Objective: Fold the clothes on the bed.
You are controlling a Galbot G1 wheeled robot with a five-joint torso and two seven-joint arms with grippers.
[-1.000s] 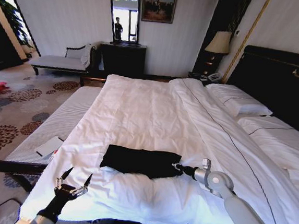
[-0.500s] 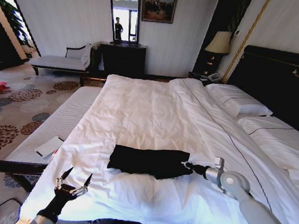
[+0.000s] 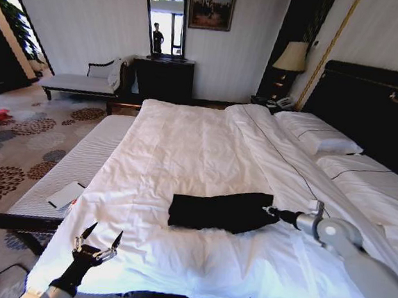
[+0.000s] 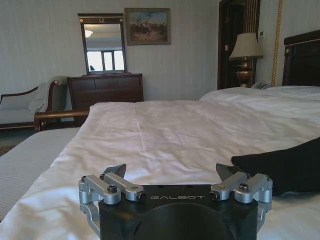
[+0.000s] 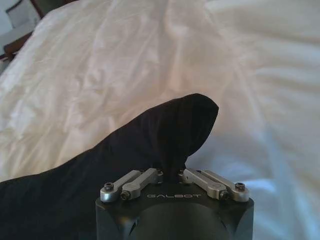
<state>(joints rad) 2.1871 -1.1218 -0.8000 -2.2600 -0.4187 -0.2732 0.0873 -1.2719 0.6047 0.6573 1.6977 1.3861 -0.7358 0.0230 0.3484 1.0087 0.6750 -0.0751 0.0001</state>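
Note:
The clothes (image 3: 218,211) are one black garment lying folded into a long strip across the near half of the bed (image 3: 185,148), on its white duvet. My right gripper (image 3: 271,212) is shut on the strip's right end. In the right wrist view the black fabric (image 5: 165,130) bunches up between the closed fingers (image 5: 145,176). My left gripper (image 3: 97,241) hangs open at the bed's near left corner, off the garment. The left wrist view shows the open left gripper (image 4: 172,175) and the dark clothes (image 4: 285,165) lying farther along the duvet.
White pillows (image 3: 318,137) and a dark headboard (image 3: 377,109) lie along the right. A pale bench (image 3: 68,172) with a white booklet (image 3: 65,194) runs along the bed's left side. Dresser (image 3: 163,77), mirror, chaise (image 3: 83,82) and lamp (image 3: 290,58) stand at the far wall.
My right gripper has pulled the black garment to the right and slightly farther onto the bed. The left arm has not moved.

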